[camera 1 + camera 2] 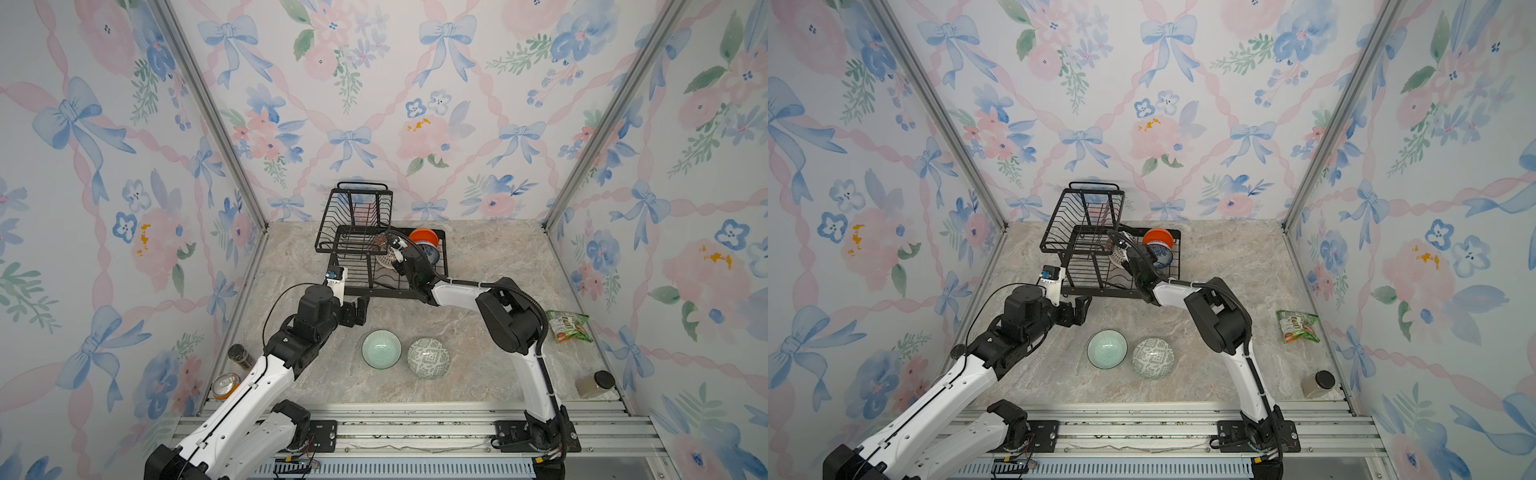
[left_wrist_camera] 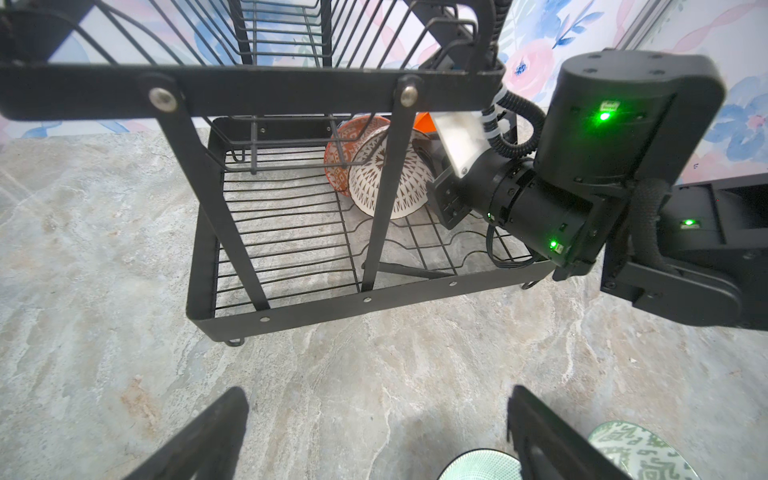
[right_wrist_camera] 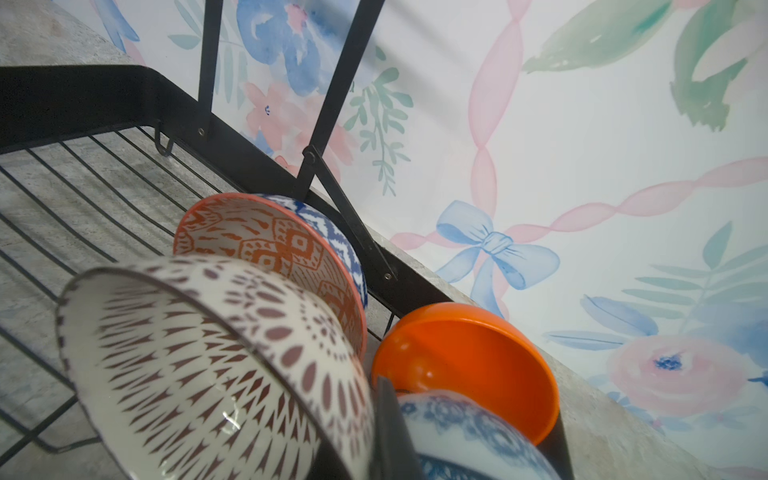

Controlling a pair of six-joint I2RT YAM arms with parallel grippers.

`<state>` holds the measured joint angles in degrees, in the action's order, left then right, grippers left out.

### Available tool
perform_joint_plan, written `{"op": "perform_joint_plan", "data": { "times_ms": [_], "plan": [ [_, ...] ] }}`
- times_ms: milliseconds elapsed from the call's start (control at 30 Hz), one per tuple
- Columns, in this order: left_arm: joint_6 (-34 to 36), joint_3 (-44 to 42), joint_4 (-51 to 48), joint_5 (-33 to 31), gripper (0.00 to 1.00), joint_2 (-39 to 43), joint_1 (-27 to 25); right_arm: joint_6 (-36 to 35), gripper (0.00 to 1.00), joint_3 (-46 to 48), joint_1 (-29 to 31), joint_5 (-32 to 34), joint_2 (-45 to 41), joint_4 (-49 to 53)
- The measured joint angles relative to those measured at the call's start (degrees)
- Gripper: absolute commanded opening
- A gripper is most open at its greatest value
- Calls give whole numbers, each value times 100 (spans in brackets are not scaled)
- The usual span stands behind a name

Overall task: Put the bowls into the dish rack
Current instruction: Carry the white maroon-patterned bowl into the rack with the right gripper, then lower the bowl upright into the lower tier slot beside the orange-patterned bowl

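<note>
The dish rack stands ahead of our released left gripper. Inside it, our right gripper clamps the white lattice bowl, with the patterned bowl, orange bowl and blue bowl crowding close beyond. The mint bowl and grey-green bowl lie beside the left jaws. We cannot read the snack bag print.

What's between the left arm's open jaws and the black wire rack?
Nothing stands there. In the left wrist view only bare marble tabletop runs from the left gripper, jaws open, to the front rail of the dish rack.
</note>
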<state>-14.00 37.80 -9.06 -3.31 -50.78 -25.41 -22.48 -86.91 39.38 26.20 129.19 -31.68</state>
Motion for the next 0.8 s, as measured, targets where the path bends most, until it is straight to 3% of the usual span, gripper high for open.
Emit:
{"op": "perform_joint_plan", "data": {
  "times_ms": [367,800],
  "plan": [
    [0,0,0,15,98,0,0,-516,0,-245,15,-55,245,-291],
    [0,0,0,42,98,-7,0,-634,0,-149,17,-114,256,-525]
  ]
}}
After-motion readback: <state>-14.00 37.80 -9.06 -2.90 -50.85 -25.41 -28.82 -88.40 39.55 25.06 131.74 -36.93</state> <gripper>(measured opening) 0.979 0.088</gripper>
